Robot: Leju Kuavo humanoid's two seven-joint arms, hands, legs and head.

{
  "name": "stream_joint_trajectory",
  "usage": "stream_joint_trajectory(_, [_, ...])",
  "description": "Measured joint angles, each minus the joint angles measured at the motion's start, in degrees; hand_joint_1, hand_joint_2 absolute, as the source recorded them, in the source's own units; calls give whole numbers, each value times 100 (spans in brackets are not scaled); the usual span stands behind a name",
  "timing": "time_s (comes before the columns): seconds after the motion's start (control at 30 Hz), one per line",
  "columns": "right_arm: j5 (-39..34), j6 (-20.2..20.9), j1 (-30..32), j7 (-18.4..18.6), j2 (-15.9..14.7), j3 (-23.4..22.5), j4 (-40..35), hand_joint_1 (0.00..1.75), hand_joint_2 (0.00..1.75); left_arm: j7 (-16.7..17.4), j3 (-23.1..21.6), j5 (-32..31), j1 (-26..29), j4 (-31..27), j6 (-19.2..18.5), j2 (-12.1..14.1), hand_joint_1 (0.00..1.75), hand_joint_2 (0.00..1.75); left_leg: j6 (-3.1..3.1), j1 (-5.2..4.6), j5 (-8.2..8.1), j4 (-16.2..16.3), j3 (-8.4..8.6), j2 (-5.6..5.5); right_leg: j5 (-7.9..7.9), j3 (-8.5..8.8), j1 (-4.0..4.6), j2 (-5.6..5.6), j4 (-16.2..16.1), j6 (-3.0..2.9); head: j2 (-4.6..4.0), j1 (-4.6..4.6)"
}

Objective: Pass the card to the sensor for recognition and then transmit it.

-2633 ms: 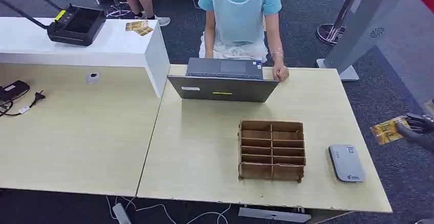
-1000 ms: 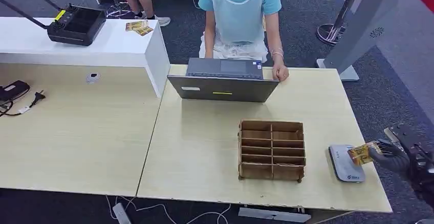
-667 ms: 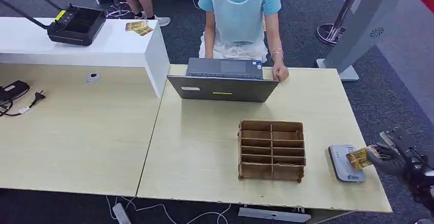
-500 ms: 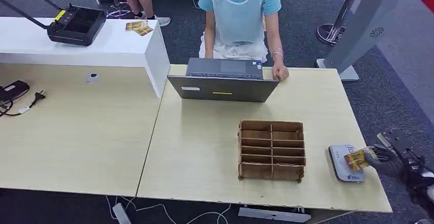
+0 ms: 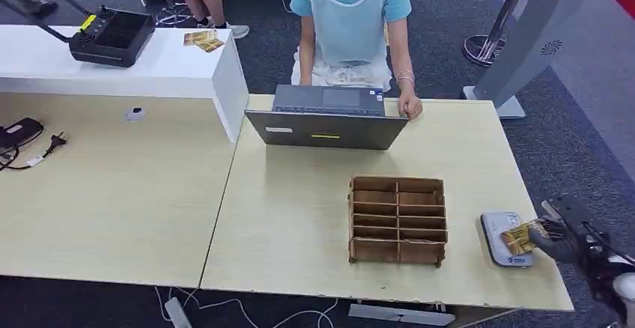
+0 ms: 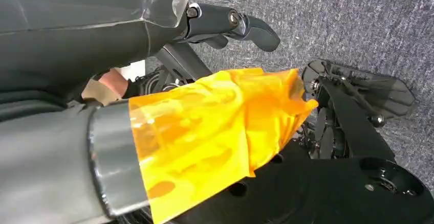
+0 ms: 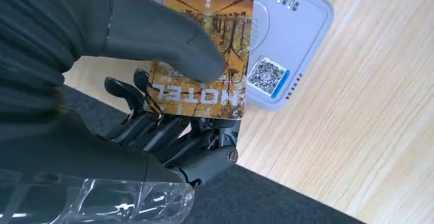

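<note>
The desk (image 5: 299, 216) fills the middle of the head view, with the person (image 5: 352, 13) seated at its upper edge behind the laptop (image 5: 327, 122) and the wooden divider box (image 5: 397, 219) in the lower centre; none of these has shifted over the last seconds. What has changed sits at the lower right of the frame: the right hand (image 5: 558, 234), which was well out over the carpet to the right of the desk, has come inward and down, and now brings the card (image 5: 518, 237) over the grey sensor (image 5: 500, 234). In the right wrist view the thumb presses the card (image 7: 204, 55) against the dark fingers (image 7: 153, 121) beneath it, a firm pinch, with the sensor (image 7: 286, 29) directly behind the card; whether the card touches the sensor cannot be told. The recognition step looks to be in hand, and the passing on is not yet begun. The left hand (image 6: 225, 24) hangs over the carpet, its fingers open with nothing in them.
</note>
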Motion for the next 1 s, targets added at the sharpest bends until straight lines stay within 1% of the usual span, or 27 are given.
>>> stream_joint_trajectory(0.13, [107, -90, -4, 24, 42, 2, 0, 175, 175, 2, 0, 2, 0, 0, 2, 0, 0, 0, 0, 0, 0, 0, 0, 0, 0, 0, 0, 0, 0, 0, 0, 0])
stream_joint_trajectory(0.73, [94, -140, -6, -13, 74, -13, -7, 175, 175, 4, 0, 17, 0, 0, 2, 0, 0, 0, 0, 0, 0, 0, 1, 0, 0, 1, 0, 0, 0, 1, 0, 0])
stream_joint_trajectory(0.87, [-189, 23, -15, -122, 65, -193, -102, 175, 175, 4, 13, 55, 1, 0, 4, 0, 0, 0, 0, -1, 0, 0, 0, 0, 2, 1, -1, 1, 0, 3, 0, 0])
stream_joint_trajectory(1.0, [-492, 264, -115, -81, -39, -431, -256, 175, 175, 0, 48, 79, 3, 0, 4, 2, 0, 0, 0, -1, 0, 0, 0, 0, 3, 0, -2, 0, 0, 5, 0, 0])
